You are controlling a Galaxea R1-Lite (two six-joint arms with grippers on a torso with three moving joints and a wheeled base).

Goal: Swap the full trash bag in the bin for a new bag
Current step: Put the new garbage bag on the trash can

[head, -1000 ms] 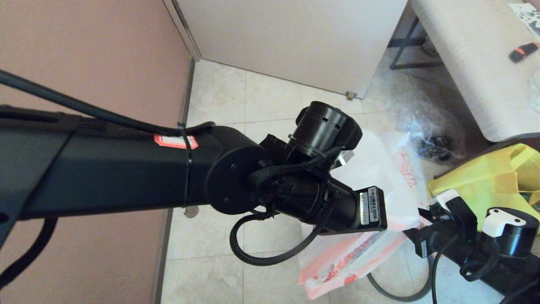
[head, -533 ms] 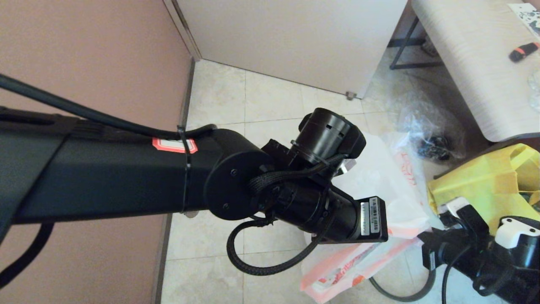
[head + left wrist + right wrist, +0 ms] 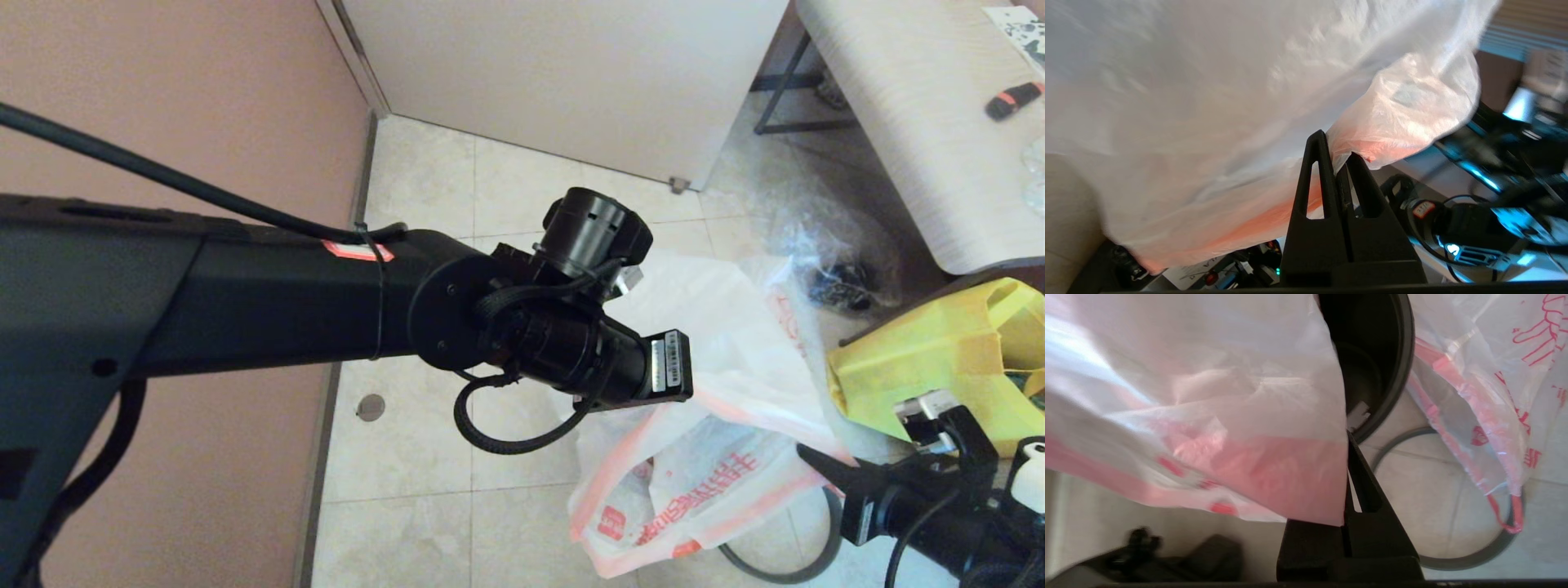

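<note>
Your left gripper and right gripper, both clamped on new bag, have spread its mouth wider; bin next.

- Your left arm now sits higher and further back in the head view than a second ago, its wrist drawn toward the wall side.
- The new bag now hangs more open below that wrist; you see far more of its red print and pink-red rim band than before.
- Your right gripper has risen a little and moved right, toward the frame's bottom corner, pulling the bag's edge with it.
- More of the yellow fabric bag is uncovered now.
</note>
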